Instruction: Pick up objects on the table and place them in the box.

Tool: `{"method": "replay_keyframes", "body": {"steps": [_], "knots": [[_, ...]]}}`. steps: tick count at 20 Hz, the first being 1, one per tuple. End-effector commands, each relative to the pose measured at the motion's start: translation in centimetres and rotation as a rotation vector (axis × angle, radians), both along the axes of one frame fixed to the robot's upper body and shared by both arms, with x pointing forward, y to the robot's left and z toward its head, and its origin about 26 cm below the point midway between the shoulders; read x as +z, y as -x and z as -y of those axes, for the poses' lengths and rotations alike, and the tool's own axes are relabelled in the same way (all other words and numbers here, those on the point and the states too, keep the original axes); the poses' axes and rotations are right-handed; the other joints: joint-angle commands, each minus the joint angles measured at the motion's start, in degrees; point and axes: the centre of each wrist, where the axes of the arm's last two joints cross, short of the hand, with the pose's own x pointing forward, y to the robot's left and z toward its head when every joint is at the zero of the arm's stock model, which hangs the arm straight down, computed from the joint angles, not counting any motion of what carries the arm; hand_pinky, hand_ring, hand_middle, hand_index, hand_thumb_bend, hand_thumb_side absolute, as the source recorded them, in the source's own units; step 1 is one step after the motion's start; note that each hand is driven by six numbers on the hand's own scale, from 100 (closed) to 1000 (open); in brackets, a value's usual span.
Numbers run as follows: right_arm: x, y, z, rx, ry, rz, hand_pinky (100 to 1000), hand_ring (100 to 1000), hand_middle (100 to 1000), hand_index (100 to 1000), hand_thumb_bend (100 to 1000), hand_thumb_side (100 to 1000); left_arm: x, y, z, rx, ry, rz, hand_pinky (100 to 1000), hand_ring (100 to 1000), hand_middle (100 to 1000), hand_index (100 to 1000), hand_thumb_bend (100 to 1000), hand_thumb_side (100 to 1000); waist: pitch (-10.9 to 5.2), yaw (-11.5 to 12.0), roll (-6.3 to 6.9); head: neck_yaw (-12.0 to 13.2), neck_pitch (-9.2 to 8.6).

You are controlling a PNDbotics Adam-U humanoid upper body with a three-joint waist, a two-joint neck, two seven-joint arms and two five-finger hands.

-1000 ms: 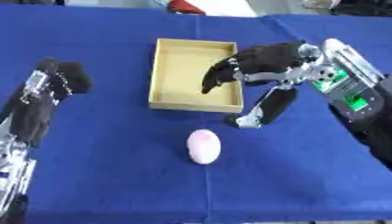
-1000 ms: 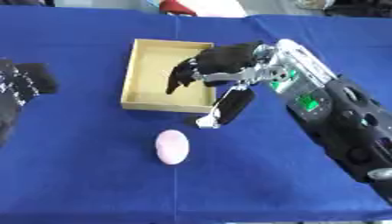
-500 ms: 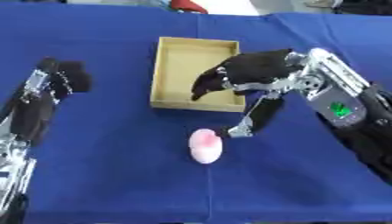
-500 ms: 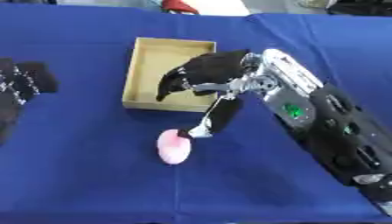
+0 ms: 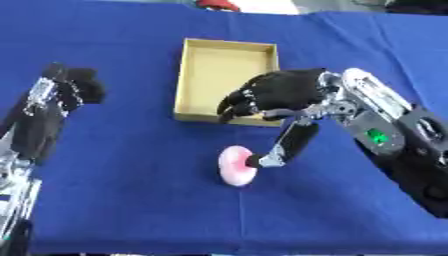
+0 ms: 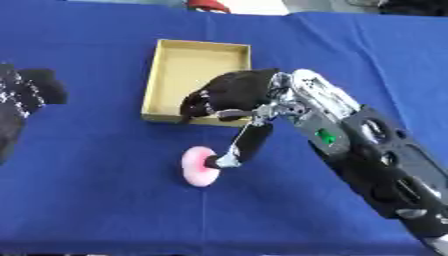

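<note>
The step in hand is the reach for a grasp. The right hand [image 5: 278,96] hangs over the near edge of the open box [image 5: 226,65], fingers curved downward and holding nothing, while its thumb tip touches the pink egg-shaped object [image 5: 236,166] lying on the blue desk [image 5: 131,200] just in front of the box. The grip is not yet closed — next the fingers must come down around the object, close, then lift it back into the box. The left hand [image 5: 70,87] rests at the left edge, fingers curled, empty.
</note>
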Motion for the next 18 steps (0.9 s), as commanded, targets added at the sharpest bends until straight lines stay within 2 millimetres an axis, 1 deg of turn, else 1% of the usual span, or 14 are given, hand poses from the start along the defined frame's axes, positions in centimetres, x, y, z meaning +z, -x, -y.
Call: {"method": "replay_keyframes", "body": {"steps": [1,5,7,12,18], "knots": [[0.7,0.0,0.4,0.058,0.119,0.028,773,787,870,891,333,680,0.8,0.0,0.0,-0.009,-0.02,0.027,745,689,625,781,174,1000,-0.73,0.0,0.22,0.1,0.29],[0.4,0.1,0.5,0.062,0.123,0.008,769,786,871,862,313,684,0.8,0.0,0.0,-0.008,-0.022,0.026,746,689,625,781,174,1000,-0.61,0.1,0.13,0.2,0.29],[0.0,0.0,0.6,0.05,0.119,-0.013,766,785,875,862,312,685,0.8,0.0,0.0,-0.008,-0.022,0.027,746,689,625,781,174,1000,-0.51,0.1,0.13,0.2,0.29],[-1.4,-0.2,0.8,0.014,0.113,-0.056,759,780,875,862,307,684,0.9,0.0,0.0,-0.008,-0.023,0.03,746,689,626,781,173,1000,-0.16,0.3,0.27,0.1,0.29],[-2.7,-0.3,0.9,0.0,0.102,-0.074,753,775,871,841,281,685,0.9,-0.1,0.1,-0.009,-0.022,0.033,747,690,626,781,173,1000,0.09,0.5,0.43,-0.1,0.29]]}}
